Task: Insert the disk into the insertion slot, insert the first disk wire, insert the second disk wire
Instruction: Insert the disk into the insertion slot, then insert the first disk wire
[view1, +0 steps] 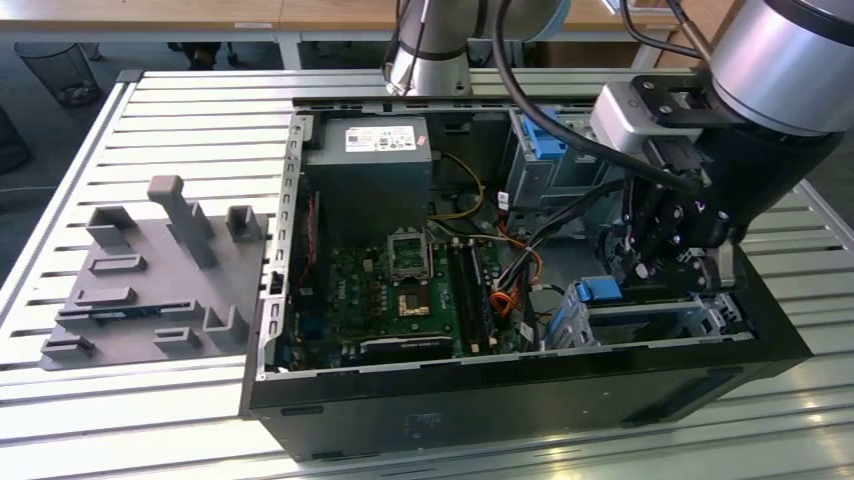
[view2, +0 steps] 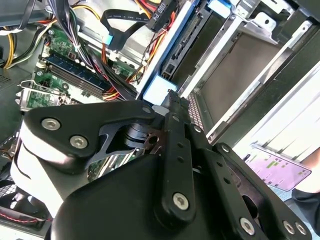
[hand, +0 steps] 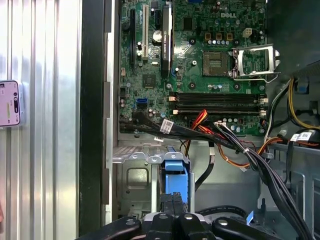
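Worktop (view1: 200, 100): slatted; an open computer case (view1: 507, 400) is carried. Insertion slot (hand: 132, 182): perforated metal, set just beside the jaws. Disk (hand: 175, 177): blue-framed, touched end-on by the gripper (hand: 173, 200), jaws drawn together; insertion judged unfinished. Disk wires (view2: 127, 22): left loose beyond the jaws, judged unplugged.

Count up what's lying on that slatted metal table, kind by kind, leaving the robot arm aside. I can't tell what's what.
open computer case: 1
grey plate with upright blocks: 1
phone: 1
Total: 3
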